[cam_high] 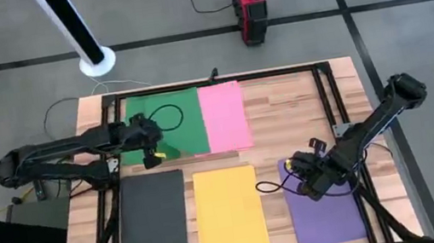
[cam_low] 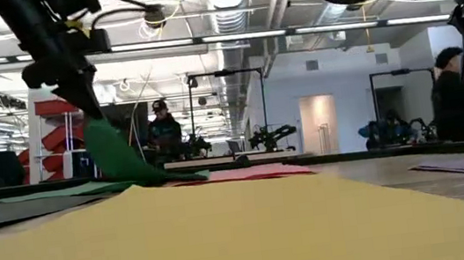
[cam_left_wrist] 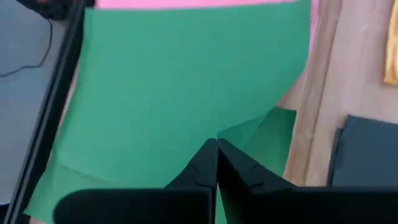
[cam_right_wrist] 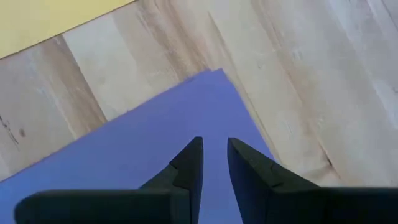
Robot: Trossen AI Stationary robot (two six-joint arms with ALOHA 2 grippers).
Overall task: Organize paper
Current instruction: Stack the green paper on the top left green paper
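Bench: a pale wooden bench (cam_high: pixel 286 120) on grey floor, with a workshop room and people far behind it in the low view.
Near row: a flat dark grey paper sheet (cam_high: pixel 152 217), a flat yellow paper sheet (cam_high: pixel 230 213) and a flat purple paper sheet (cam_high: pixel 323 209) lie side by side, apart from each other.
Right tool (cam_right_wrist: pixel 214 163): it is just above the purple sheet near its corner, the two fingers a little spread, nothing between them.
Far row: a thin green paper sheet (cam_high: pixel 172 119) and a thin pink paper sheet (cam_high: pixel 225 116) lie next to each other, the green one overlapping the edge of the pink one.
Left tool (cam_left_wrist: pixel 217 163): its fingers are pressed together, pinching the near corner of the green sheet; this corner is lifted and curled up from the bench.
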